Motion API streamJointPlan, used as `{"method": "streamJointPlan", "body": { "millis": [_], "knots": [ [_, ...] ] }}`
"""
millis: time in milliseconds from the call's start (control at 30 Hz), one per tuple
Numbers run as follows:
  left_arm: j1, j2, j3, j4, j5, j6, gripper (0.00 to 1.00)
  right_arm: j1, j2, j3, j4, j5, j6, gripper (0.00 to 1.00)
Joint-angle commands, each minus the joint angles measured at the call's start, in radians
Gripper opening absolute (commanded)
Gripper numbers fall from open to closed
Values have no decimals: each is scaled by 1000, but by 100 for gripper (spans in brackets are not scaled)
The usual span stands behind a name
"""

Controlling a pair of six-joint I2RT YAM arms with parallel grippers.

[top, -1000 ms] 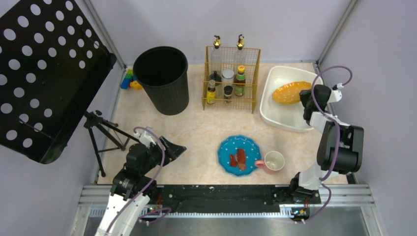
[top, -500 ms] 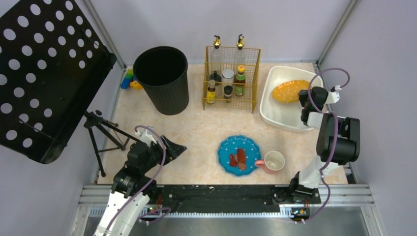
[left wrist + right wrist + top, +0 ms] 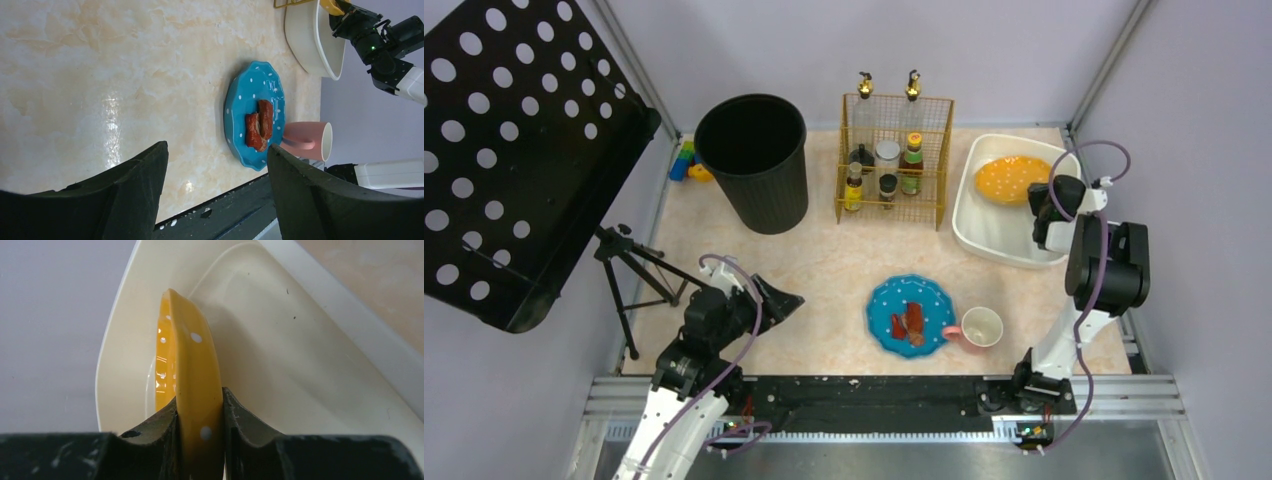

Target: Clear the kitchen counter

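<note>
Right wrist view shows the right gripper (image 3: 199, 412) pinching the yellow plate (image 3: 192, 365) by its rim, on edge, inside the white tub (image 3: 350, 322) and, I think, not yet released. On the kitchen counter (image 3: 824, 270), near the tub's front, the blue plate (image 3: 884, 300) with food and the pink mug (image 3: 980, 328) are left. The left gripper (image 3: 217, 152) is wide and empty.

No legible text, brand, number or sign is found in any view. The bottles (image 3: 912, 163) in the wire rack (image 3: 945, 150), at twelve o'clock on the counter (image 3: 824, 260), carry labels; their print is too small to read.
</note>
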Motion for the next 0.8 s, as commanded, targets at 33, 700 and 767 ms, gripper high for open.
{"method": "streamJointPlan", "body": {
  "millis": [33, 700, 767],
  "knots": [
    [-3, -22, -16, 38, -2, -6, 76, -5, 29, 88, -25, 13, -1, 22],
    [-2, -67, -24, 13, 4, -12, 76, -6, 102, 216, -348, -25, -106, 53],
    [-3, -68, -25, 18, 8, -14, 76, -6, 103, 236, -391, -24, -123, 55]
  ]
}}
